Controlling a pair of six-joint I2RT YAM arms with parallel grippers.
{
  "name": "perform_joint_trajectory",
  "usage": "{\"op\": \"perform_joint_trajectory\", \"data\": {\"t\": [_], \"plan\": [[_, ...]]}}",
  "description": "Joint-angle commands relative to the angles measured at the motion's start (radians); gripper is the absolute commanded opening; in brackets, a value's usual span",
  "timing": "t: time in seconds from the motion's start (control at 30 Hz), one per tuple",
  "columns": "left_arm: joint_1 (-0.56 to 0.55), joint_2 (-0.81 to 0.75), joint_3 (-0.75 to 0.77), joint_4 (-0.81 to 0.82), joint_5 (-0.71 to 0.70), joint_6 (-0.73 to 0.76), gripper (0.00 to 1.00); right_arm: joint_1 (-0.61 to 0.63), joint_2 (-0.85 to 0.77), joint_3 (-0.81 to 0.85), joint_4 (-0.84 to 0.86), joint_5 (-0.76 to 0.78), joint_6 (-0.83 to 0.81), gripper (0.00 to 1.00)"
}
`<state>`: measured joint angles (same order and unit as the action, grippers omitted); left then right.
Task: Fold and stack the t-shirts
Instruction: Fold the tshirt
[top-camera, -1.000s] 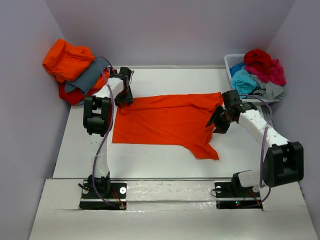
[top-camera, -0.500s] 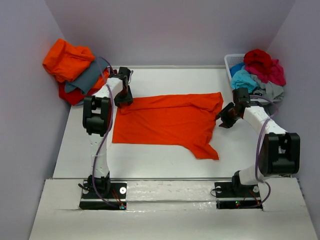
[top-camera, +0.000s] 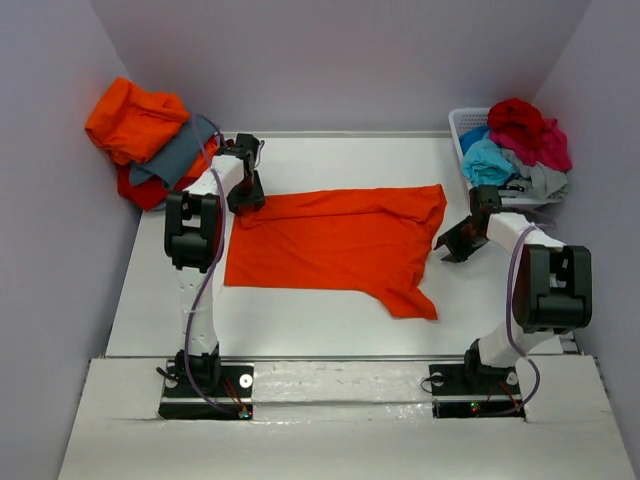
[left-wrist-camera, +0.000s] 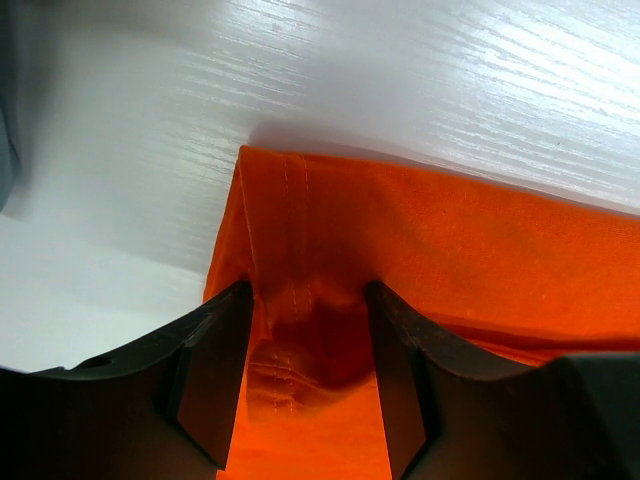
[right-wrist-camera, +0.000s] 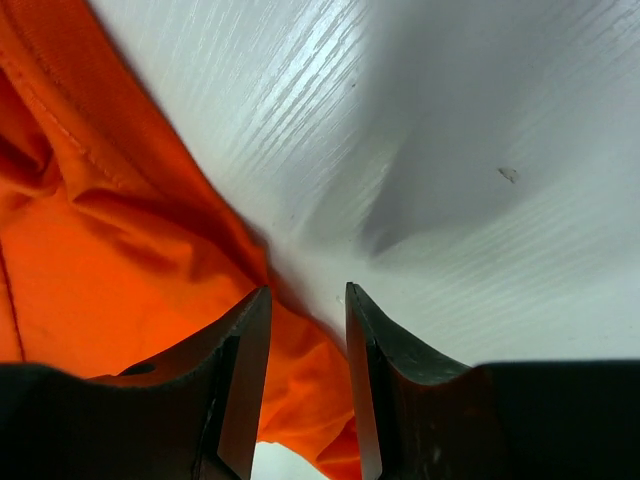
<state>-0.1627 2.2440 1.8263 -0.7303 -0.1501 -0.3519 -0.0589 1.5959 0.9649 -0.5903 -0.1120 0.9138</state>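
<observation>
Right pincer (top-camera: 452, 246) has withdrawn off the one spread orange shirt (top-camera: 335, 245), apparently empty; left pincer (left-wrist-camera: 308, 385) stands part open at its corner.

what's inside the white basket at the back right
The white basket holds a heap of shirts: a crimson shirt on top, a turquoise shirt and grey cloth spilling over. Anything beneath them is covered.
</observation>
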Motion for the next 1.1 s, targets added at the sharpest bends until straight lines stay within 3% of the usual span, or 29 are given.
{"op": "perform_joint_trajectory", "data": {"t": [0.0,1.07], "plan": [[0.017,0.000,-0.009,-0.012,-0.017,0.010,0.61,-0.013,0.032,-0.009,0.064,0.005,0.034,0.41],[0.026,0.032,0.021,-0.018,-0.011,0.013,0.61,-0.013,0.236,0.138,0.075,-0.041,0.011,0.37]]}}
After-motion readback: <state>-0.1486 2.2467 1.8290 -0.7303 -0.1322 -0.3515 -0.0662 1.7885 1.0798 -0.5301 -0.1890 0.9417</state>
